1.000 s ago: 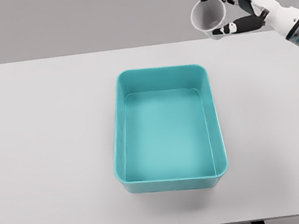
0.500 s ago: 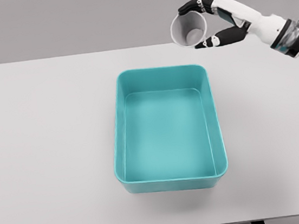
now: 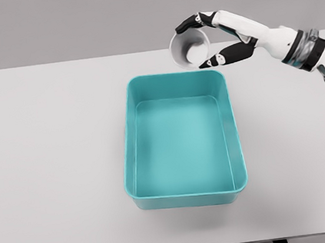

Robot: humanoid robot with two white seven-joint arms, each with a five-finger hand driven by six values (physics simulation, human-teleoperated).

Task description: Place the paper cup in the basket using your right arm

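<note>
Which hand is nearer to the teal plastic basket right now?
Right. The right hand holds the white paper cup up by the far rim of the teal plastic basket. The left hand is out of view.

Bright, even, slightly soft render; faint shadow beneath basket (image 3: 187, 198).

A bare simulated test scene: a plain white counter (image 3: 50, 171) against a featureless grey backdrop, nothing domestic.
</note>
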